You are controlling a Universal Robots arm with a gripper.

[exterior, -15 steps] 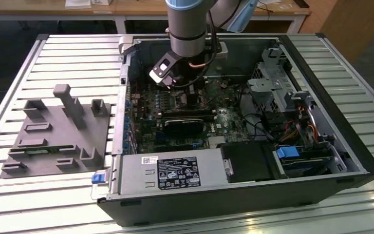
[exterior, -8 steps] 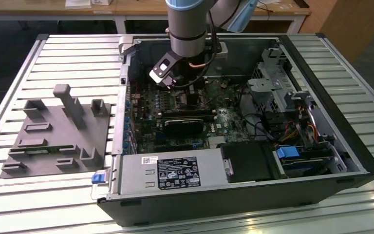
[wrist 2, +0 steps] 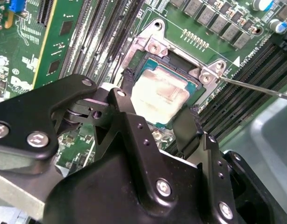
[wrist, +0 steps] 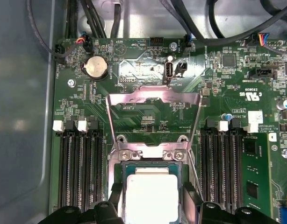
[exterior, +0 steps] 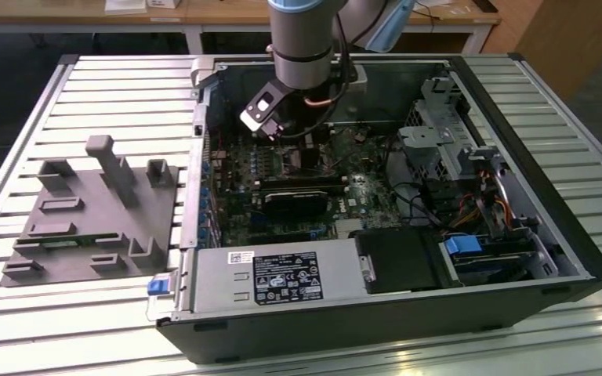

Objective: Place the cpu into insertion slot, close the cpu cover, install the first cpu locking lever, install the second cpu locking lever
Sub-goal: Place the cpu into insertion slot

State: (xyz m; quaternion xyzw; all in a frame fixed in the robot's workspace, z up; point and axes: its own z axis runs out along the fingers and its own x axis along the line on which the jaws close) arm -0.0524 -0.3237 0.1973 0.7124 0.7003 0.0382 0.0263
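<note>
The cpu (wrist 2: pixel 162 93) (wrist: pixel 152 196), a flat square chip with a silvery top, sits level in or just above the insertion slot (wrist: pixel 119 169) on the green board. My gripper (wrist 2: pixel 161 93) (wrist: pixel 152 193) straddles it, one black finger beside each of two opposite edges, and is wide open. The cpu cover (wrist: pixel 154 97), a thin silvery frame with a window, stands swung open from its hinge beyond the slot. A thin metal locking lever (wrist 2: pixel 258 88) juts out beside the slot. In the exterior view the gripper (exterior: pixel 295 145) is low inside the open computer case.
Long black memory slots (wrist: pixel 78 172) (wrist: pixel 225 172) run along both sides of the socket. A black block (exterior: pixel 295 200), cables and drive cages (exterior: pixel 458 149) crowd the case. A power supply (exterior: pixel 270 274) lies at its front. A grey fixture (exterior: pixel 92 211) sits on the exterior view's left.
</note>
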